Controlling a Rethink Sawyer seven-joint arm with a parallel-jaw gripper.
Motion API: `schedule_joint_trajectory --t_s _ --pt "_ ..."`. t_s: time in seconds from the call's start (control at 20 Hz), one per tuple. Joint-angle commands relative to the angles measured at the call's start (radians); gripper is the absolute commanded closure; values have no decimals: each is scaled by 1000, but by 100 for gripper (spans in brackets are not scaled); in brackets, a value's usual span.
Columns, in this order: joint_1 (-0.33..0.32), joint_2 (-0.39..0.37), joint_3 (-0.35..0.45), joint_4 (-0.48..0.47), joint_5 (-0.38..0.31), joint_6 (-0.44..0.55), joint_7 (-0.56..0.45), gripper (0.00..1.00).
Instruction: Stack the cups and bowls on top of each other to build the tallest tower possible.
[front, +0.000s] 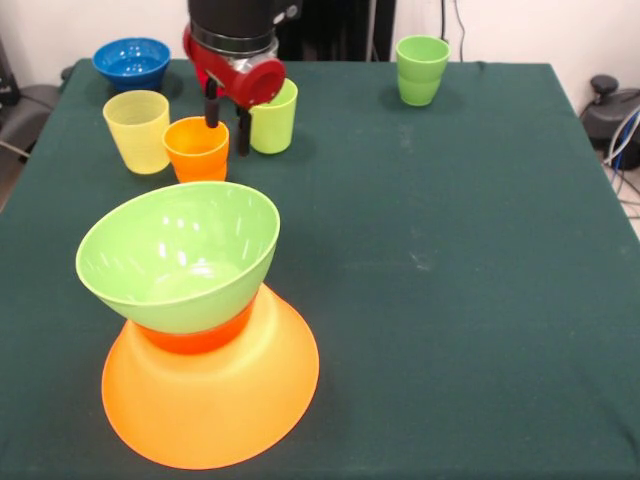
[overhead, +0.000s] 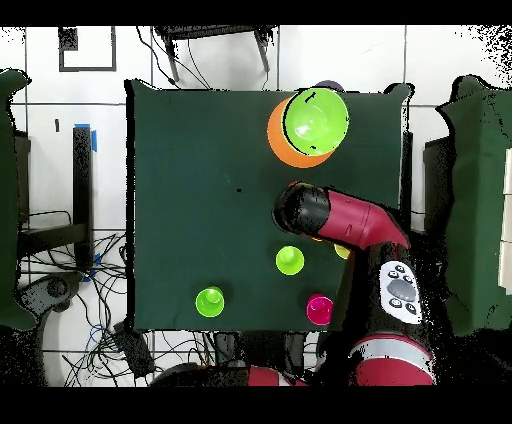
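5 cups (front: 137, 130) loose, poss. more hidden; 4 bowls (front: 178, 255), 3 stacked. Gripper (front: 227, 120) spread over orange cup (front: 196, 148).

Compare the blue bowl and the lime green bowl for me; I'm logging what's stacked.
The lime green bowl is much the larger; the blue bowl is small. The lime green bowl sits raised and tilted on the tower; the blue bowl rests level on the table at its far corner, unstacked. Both are round, glossy and open side up.
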Motion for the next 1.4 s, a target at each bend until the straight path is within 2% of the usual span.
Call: schedule_joint_trajectory --t_s 0.05,0.75,1.4 --pt "50 -10 55 104 -5 75 52 0" --pt "51 -37 52 159 5 62 53 0" --pt "44 -7 56 233 -4 -56 81 0"
